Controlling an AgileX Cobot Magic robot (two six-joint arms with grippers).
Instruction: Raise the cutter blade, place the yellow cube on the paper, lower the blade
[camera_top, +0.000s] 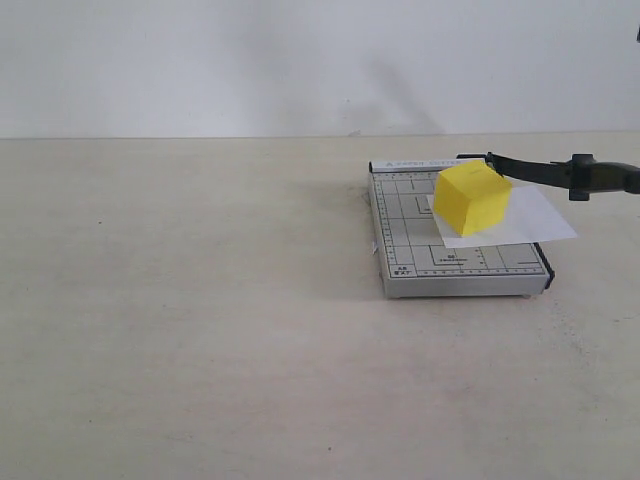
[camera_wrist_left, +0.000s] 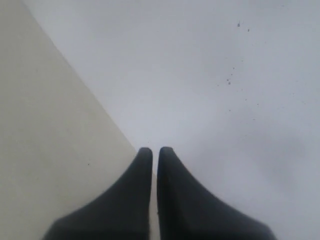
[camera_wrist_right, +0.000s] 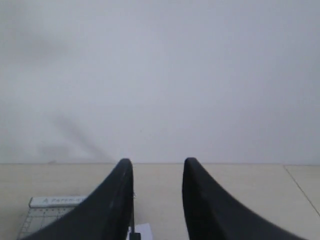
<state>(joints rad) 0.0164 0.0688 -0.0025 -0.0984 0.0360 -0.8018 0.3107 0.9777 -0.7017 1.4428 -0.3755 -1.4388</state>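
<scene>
Cutter blade (camera_top: 530, 170) raised, yellow cube (camera_top: 472, 197) sitting on the paper (camera_top: 535, 222) over the grey base (camera_top: 410, 240).
Stiff hinged lever, probably sharp along the edge, so best taken by its thick handle (camera_top: 600, 178). Right gripper (camera_wrist_right: 154, 162) spread and empty; left gripper (camera_wrist_left: 151, 150) pressed nearly together, holding nothing.

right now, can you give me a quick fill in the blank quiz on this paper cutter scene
1. The cube sitting on the paper is ____ in colour.
2. In the exterior view the paper overhangs the ____ edge of the grey gridded cutter base.
3. The cutter blade is ____, with its handle off the base.
4. The left gripper is ____.

Missing words: yellow; right; raised; shut
</scene>
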